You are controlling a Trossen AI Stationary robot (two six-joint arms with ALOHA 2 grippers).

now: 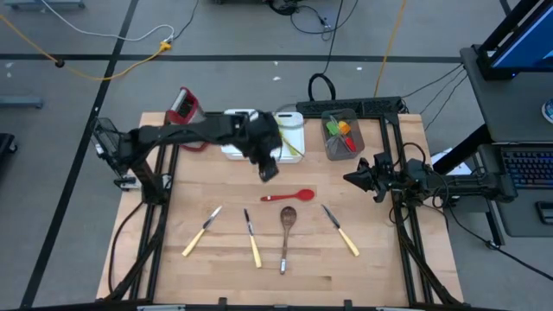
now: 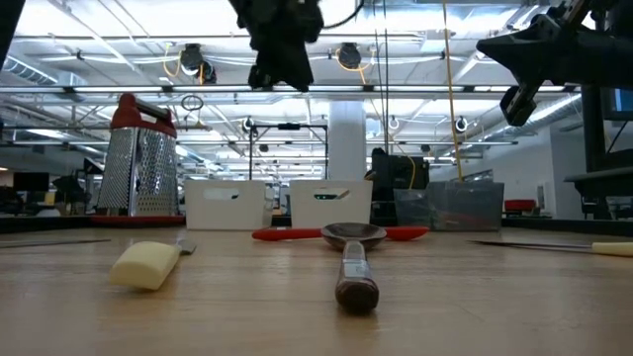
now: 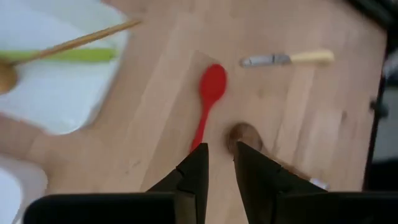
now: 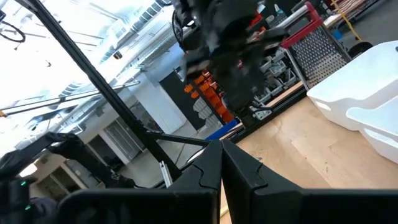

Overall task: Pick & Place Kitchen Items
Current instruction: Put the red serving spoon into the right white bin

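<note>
Back row: the grater (image 1: 184, 107) stands at the left, two trays (image 1: 246, 131) side by side in the middle, a bin (image 1: 343, 134) holding utensils at the right.
Right tray: a long-handled spoon (image 3: 68, 45) and a flat utensil (image 3: 62, 55) lie in it.
Middle of worktop (image 1: 173, 259): a spatula-spoon (image 1: 290, 196) lies crosswise, just before the trays.
Front row, left to right: knife (image 1: 201, 231), knife (image 1: 251, 238), wooden spoon (image 1: 286, 233), knife (image 1: 340, 230).
Left gripper (image 1: 269, 169): above the worktop, between trays and spatula-spoon.
Right gripper (image 1: 352, 178): at the right edge.

Count, tabletop: three cream-handled table knives (image 1: 201, 231) in the near row; one brown wooden spoon (image 1: 287, 223); one red silicone spoon (image 1: 290, 196). Far side: two white rectangular trays (image 1: 294, 122), one grey bin (image 1: 330, 149), one red-topped metal box grater (image 1: 183, 107). Utensils inside bin: apparently three, overlapping.
</note>
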